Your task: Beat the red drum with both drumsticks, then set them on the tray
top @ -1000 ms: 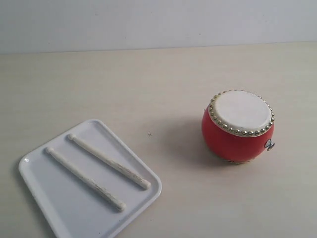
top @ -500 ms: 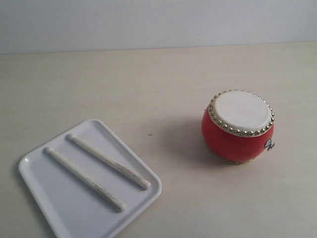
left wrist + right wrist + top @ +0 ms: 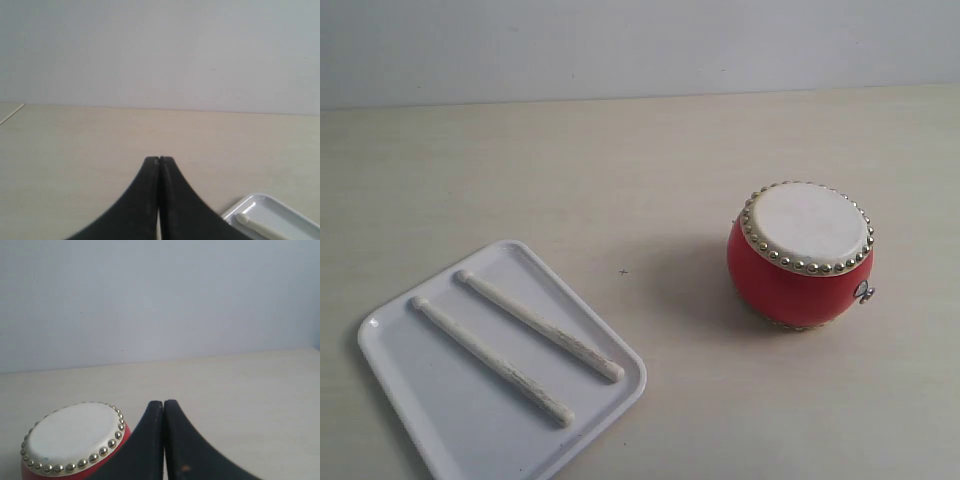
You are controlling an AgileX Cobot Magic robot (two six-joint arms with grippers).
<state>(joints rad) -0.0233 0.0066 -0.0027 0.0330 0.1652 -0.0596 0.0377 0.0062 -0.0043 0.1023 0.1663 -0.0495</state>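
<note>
The red drum (image 3: 801,255) stands upright on the table at the right, cream skin up, ringed with studs; it also shows in the right wrist view (image 3: 70,440). Two pale drumsticks (image 3: 538,325) (image 3: 490,360) lie side by side on the white tray (image 3: 440,415) at the lower left. The exterior view shows neither arm. My left gripper (image 3: 159,159) is shut with nothing in it, near a tray corner (image 3: 270,212) and one drumstick's tip (image 3: 243,219). Beside the drum, my right gripper (image 3: 163,402) is shut and holds nothing.
A pale wooden tabletop (image 3: 620,170) runs back to a plain grey wall (image 3: 640,45). A small metal ring (image 3: 864,292) sticks out of the drum's right side.
</note>
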